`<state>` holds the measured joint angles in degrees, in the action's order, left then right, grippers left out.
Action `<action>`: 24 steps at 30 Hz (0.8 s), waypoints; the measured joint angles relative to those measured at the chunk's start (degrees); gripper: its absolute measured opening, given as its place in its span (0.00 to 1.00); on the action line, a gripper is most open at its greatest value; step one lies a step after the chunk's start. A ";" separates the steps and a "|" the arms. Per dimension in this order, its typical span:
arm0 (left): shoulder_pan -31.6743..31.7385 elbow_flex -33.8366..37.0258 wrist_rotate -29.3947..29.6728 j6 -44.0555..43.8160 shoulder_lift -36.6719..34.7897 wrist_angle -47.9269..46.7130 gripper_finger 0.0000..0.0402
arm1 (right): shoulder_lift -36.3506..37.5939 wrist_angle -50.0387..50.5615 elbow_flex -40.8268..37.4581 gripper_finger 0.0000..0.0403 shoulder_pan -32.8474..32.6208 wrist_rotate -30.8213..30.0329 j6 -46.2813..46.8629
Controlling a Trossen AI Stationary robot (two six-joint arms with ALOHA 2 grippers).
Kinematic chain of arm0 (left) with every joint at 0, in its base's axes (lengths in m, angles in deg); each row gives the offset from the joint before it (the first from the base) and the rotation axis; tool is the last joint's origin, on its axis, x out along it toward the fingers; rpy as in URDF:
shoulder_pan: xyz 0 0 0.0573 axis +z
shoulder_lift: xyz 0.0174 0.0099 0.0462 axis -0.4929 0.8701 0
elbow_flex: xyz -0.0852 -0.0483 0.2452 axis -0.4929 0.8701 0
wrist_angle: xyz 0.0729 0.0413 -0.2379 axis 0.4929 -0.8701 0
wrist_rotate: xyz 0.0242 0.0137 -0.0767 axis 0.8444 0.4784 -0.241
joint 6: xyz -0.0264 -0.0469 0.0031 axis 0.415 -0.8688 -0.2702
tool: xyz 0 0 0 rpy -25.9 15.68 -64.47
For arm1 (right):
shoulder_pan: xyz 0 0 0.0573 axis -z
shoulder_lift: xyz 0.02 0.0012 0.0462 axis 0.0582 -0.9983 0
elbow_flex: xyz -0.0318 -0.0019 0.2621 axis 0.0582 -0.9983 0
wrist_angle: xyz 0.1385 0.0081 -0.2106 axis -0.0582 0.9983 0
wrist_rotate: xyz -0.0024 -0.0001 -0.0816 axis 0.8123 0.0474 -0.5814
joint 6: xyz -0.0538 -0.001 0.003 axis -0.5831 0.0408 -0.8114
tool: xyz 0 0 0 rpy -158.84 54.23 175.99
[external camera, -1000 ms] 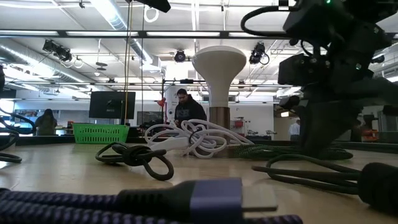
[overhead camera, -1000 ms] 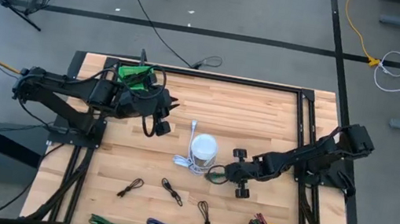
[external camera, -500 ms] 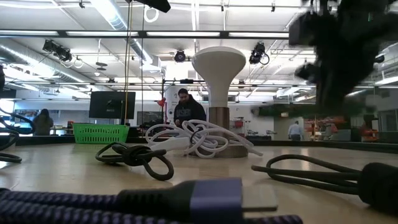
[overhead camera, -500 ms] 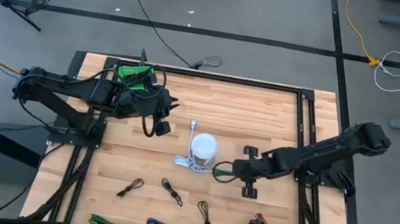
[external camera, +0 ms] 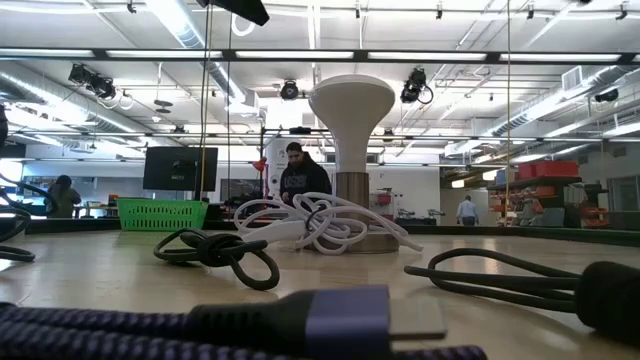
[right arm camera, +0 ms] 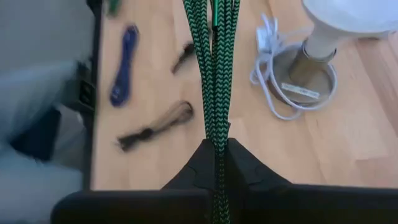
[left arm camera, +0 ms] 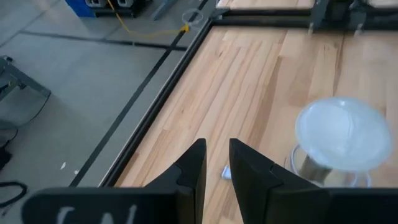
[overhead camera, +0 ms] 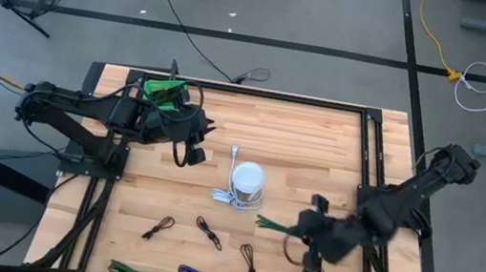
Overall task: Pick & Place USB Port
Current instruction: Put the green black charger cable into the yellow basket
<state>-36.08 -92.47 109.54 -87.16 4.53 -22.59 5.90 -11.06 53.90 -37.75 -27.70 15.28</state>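
I log: right gripper (right arm camera: 216, 149) clamped on green braided cable (right arm camera: 211, 68) | cable runs straight out ahead of its fingers | right wrist and high views show grip; low view misses it.

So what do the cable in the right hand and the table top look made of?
Cable: braided fabric sleeve, going by the green-and-black herringbone weave, matte. Table top: wood, probably butcher block, from the pale joined strips with visible grain. The right hand is clamped on the cable.
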 joint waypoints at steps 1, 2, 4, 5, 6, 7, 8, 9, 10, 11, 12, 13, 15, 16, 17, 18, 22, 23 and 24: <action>0.00 0.00 0.00 -0.22 0.00 -0.42 0.19 | 0.00 0.15 0.35 0.02 -1.88 -2.01 2.60; 0.00 0.00 -0.01 -0.67 0.00 -0.70 0.19 | 0.00 0.34 0.66 0.02 -3.76 -3.79 5.16; 0.00 0.00 0.00 -1.33 0.00 -1.36 0.19 | 0.00 -0.05 1.03 0.02 -7.28 -7.28 10.09; 0.00 0.00 -0.02 -1.51 0.00 -1.34 0.19 | 0.00 -0.12 1.04 0.02 -9.00 -8.70 12.65; -0.08 0.00 -0.02 -1.62 0.00 -1.42 0.19 | -0.02 0.05 1.04 0.02 -10.43 -9.48 14.88; -0.09 0.00 -0.27 -1.87 0.00 -1.45 0.19 | -0.01 0.14 1.04 0.02 -11.80 -9.58 17.02; -0.09 0.00 -0.88 -2.33 0.00 -1.45 0.19 | -0.03 0.11 1.04 0.02 -13.23 -9.58 19.14; -0.09 0.00 -1.72 -2.88 0.00 -1.45 0.19 | -0.25 0.10 1.04 0.02 -14.63 -9.73 20.71; -0.09 0.00 -2.55 -3.18 0.00 -1.43 0.19 | -0.49 0.10 1.04 0.02 -15.88 -9.80 21.92; -0.08 0.00 -3.20 -3.53 0.00 -1.45 0.19 | -0.87 0.14 1.04 0.02 -17.16 -9.80 23.05; -0.09 0.00 -3.76 -4.05 0.00 -1.43 0.19 | -1.23 0.12 1.04 0.02 -18.34 -9.85 24.27; -0.09 0.00 -4.45 -4.41 0.00 -1.45 0.19 | -1.60 0.12 1.04 0.02 -19.37 -10.12 25.53; -0.07 0.00 -5.59 -5.65 0.00 -1.43 0.19 | -2.45 0.11 1.04 0.02 -21.18 -10.46 27.87; -0.07 0.00 -5.97 -5.93 0.00 -1.45 0.19 | -3.01 0.14 1.04 0.02 -22.12 -10.44 29.12; -0.07 0.00 -6.27 -6.15 0.00 -1.45 0.19 | -3.57 0.07 1.04 0.02 -22.94 -10.42 30.37; -0.07 0.00 -6.57 -6.28 0.00 -1.45 0.19 | -4.17 -0.11 1.04 0.02 -23.70 -10.46 31.55; -0.07 0.00 -7.48 -7.11 0.00 -1.43 0.19 | -7.38 -0.50 1.04 0.02 -26.67 -10.58 36.70; -0.07 0.00 -7.49 -7.37 0.00 -1.43 0.19 | -8.30 -0.74 1.04 0.02 -27.25 -10.54 37.66; -0.07 0.00 -7.50 -7.66 0.00 -1.45 0.19 | -9.18 -1.15 1.04 0.02 -27.80 -10.58 38.63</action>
<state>-36.14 -92.47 102.04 -94.81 4.53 -24.05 -3.27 -12.21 54.95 -65.55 -38.28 53.92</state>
